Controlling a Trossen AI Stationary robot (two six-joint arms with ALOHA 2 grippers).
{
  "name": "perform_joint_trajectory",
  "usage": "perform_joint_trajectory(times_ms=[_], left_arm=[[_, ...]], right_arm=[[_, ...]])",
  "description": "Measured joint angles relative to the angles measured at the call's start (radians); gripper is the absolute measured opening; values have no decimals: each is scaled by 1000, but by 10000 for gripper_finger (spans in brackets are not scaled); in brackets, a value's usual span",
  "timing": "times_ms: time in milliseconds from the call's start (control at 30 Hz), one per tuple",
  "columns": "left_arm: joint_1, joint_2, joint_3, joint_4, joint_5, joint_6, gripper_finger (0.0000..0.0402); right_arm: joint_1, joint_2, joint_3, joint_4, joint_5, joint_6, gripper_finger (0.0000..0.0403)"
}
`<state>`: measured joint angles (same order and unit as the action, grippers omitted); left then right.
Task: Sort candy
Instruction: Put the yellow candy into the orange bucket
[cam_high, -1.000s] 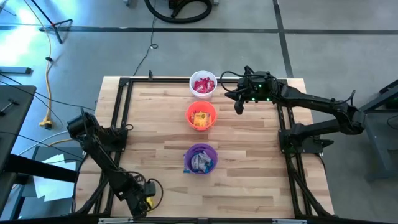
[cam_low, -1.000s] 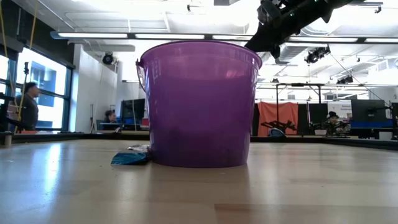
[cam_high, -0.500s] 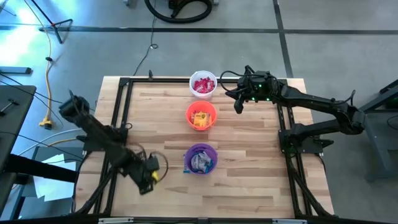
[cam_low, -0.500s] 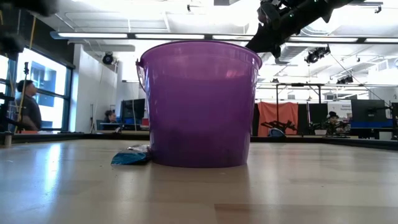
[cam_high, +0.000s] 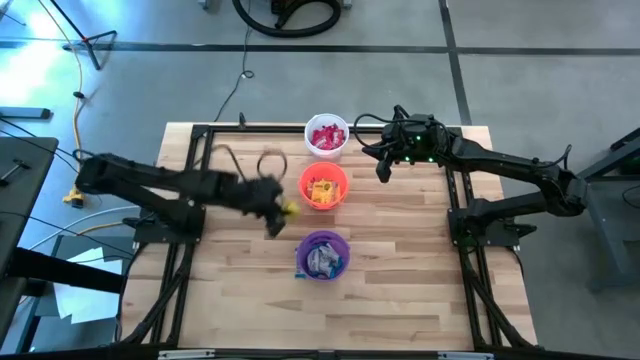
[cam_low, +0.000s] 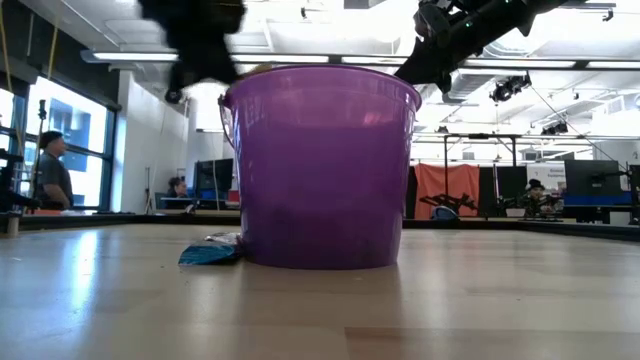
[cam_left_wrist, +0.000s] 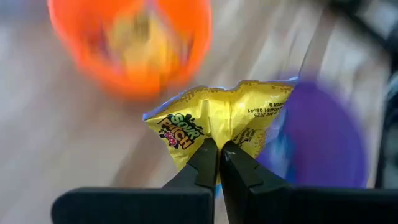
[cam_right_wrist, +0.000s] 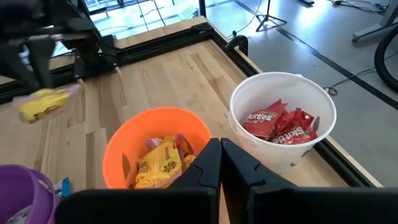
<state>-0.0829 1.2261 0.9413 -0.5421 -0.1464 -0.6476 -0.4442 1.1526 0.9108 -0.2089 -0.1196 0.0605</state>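
Pinching a yellow candy packet (cam_left_wrist: 217, 121), the left gripper (cam_high: 272, 215) hung with the orange cup (cam_high: 323, 186) just beside it and the purple cup (cam_high: 322, 255) near (both blurred in its wrist view). The orange cup held yellow packets (cam_right_wrist: 155, 163), the purple cup blue-white ones (cam_high: 321, 260), the white cup (cam_high: 327, 137) red ones (cam_right_wrist: 280, 124). The right gripper (cam_high: 383, 172), fingers closed on nothing, waited beside the white and orange cups. A blue packet (cam_low: 208, 254) lay on the table (cam_low: 450, 300) against the purple cup.
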Motion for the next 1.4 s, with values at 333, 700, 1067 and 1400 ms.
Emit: perform_joint_trajectory(times_ms=[333, 700, 1067, 1400], left_arm=[[267, 137, 120, 241, 111, 172, 0], [385, 385, 310, 132, 205, 253, 0], [424, 526, 402, 63, 253, 293, 0], [415, 582, 403, -18, 287, 318, 0]], right_arm=[[0, 0, 0, 1, 4, 3, 0], [0, 0, 0, 3, 12, 3, 0], [0, 0, 0, 2, 34, -9, 0], [-1, 0, 0, 2, 39, -16, 0]])
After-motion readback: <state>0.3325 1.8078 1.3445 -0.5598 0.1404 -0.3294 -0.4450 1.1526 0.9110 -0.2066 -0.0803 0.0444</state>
